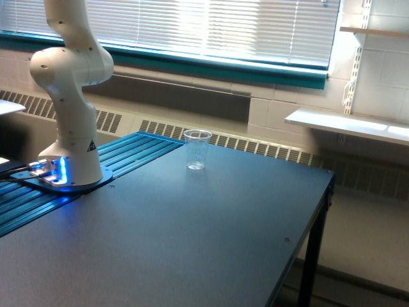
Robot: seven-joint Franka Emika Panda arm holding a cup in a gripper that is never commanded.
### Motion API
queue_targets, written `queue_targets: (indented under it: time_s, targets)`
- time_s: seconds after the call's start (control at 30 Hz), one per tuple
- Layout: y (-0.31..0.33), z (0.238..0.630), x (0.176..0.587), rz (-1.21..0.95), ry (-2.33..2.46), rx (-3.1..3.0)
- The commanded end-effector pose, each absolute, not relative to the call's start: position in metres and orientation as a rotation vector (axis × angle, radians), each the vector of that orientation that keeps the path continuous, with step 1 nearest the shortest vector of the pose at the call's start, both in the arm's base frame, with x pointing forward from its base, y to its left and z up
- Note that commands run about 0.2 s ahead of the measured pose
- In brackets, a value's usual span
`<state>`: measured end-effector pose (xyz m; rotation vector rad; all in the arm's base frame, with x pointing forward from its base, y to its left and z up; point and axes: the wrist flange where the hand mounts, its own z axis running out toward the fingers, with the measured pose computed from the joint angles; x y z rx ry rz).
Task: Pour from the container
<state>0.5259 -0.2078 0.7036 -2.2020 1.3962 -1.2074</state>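
- My gripper and the container are out of frame; I can't tell its grasp or tilt.
- Cup (197, 149) stands upright near the table's (192, 236) far edge.
- My base (67, 167) sits at the left edge.

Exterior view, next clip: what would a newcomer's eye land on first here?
Most likely the white robot arm, rising from its blue-lit base at the exterior view's left and running out of frame at the top, so its gripper is not in view. Next comes the lone clear plastic cup with printed marks, standing upright toward the far edge of the dark table. Bright window blinds fill the background.
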Motion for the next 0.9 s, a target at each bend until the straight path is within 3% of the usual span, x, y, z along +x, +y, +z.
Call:
queue_targets:
  time_s: [0.03,0.9]
  targets:
    - [-0.209,0.713,0.522,-1.232,1.398,-2.194]
    - [-0.162,0.687,0.53,-1.185,1.319,-2.288]
